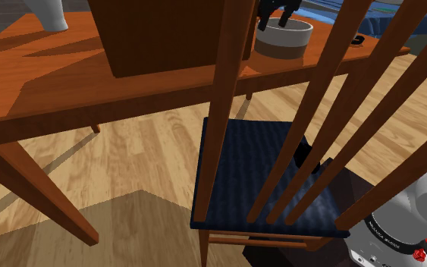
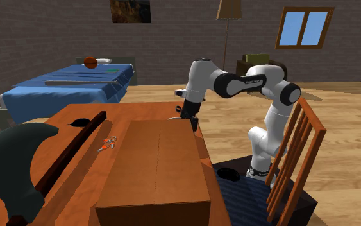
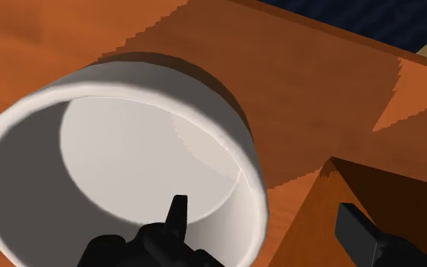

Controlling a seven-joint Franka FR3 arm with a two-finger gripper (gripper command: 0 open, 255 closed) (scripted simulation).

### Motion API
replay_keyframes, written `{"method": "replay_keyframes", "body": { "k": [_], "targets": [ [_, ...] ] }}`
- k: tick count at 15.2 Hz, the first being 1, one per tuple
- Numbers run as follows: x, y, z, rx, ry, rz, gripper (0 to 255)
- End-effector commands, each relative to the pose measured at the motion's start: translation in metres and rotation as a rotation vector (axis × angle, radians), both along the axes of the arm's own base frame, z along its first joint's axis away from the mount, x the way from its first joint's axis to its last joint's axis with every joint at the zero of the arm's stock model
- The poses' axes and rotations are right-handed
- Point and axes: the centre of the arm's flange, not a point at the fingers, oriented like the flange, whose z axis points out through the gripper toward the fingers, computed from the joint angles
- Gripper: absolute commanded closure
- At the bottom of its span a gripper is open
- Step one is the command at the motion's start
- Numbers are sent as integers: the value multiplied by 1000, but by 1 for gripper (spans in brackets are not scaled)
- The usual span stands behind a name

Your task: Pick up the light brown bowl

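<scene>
The bowl [image 1: 284,42] stands on the orange-brown wooden table [image 1: 52,76] near its far edge. It has a light brown outside and a pale whitish inside [image 3: 128,152]. My black gripper [image 1: 278,17] hangs right over it and is open. In the wrist view the gripper [image 3: 268,227] straddles the bowl's near wall: one fingertip [image 3: 177,216] is inside the bowl, the other [image 3: 359,231] outside over the table. Neither finger visibly presses on the wall. In the second exterior view the gripper [image 2: 190,121] points down behind a box.
A large brown box [image 2: 156,167] sits on the table close to the bowl. A wooden chair [image 1: 257,167] with a dark blue seat stands between my stand and the table, its slats crossing the shoulder view. A white vase [image 1: 48,11] is at the table's far left.
</scene>
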Motion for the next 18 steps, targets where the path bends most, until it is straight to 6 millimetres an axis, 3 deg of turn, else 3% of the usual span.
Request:
{"method": "replay_keyframes", "body": {
  "k": [1,5,6,15,18],
  "targets": [
    [1,0,-13,0,2,0,0],
    [1,0,-26,0,2,0,0],
    [1,-1,-26,0,2,0,255],
    [1,0,-26,0,2,0,255],
    [1,0,-10,0,2,0,255]
  ]
}}
